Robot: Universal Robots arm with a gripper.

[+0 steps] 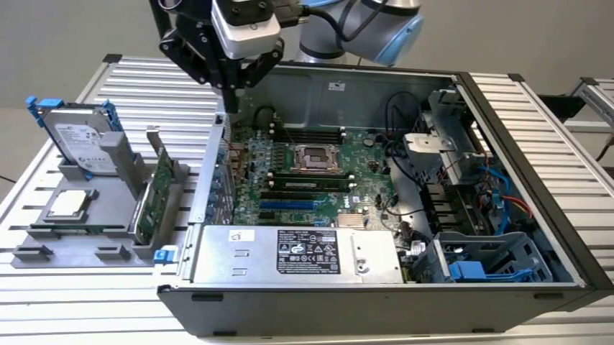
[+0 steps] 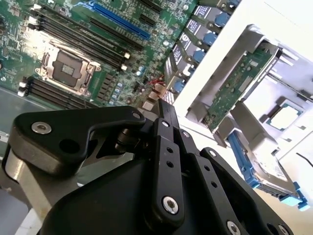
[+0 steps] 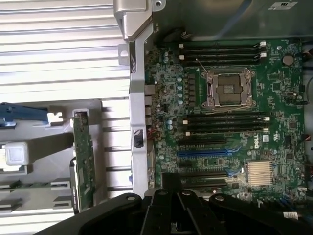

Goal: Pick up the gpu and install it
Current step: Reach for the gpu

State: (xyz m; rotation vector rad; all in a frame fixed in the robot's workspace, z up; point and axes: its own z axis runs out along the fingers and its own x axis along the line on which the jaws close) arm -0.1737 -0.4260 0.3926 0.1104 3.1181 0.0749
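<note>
Fingers (image 1: 228,97) pinched together, empty, above the case wall (image 1: 211,172). Dropping here could clip it, missing the gpu (image 1: 158,190).

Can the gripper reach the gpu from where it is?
Probably yes: the gpu stands on edge in the gray rack, top edge bare, gripper above the case wall beside it.

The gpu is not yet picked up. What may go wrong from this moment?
1. The gripper hangs close to the case's rear wall; a careless descent might strike that metal edge.
2. The gpu stands on edge in a narrow gray holder beside the hard drive; an off-centre grasp might tilt or jam it.
3. The expansion slots lie right by that wall, so a tilted card may hit it.
</note>
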